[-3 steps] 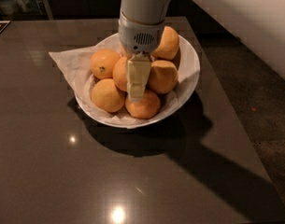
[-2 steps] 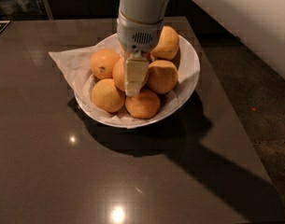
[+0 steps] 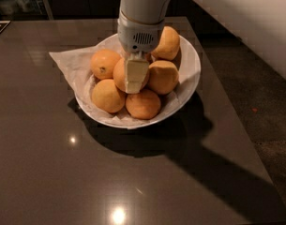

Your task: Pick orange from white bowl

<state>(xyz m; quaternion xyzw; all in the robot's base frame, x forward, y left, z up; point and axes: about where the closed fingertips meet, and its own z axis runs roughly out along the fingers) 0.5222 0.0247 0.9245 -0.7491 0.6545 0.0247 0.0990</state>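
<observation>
The white bowl stands on the dark table, lined with crumpled white paper and holding several oranges. My gripper reaches down from above into the middle of the pile. It hangs right in front of the central orange, a round, deep orange one, and hides its right half. Another orange with a dark stem spot lies to the left. Others lie at the front, the front left, the right and the back.
The bowl's paper lining sticks out over the rim at the left. The glossy dark table ends at the right in an edge, with darker floor beyond. My white arm fills the upper right.
My gripper has stayed nearly in place over the central orange. The oranges and the bowl have stayed in place.
</observation>
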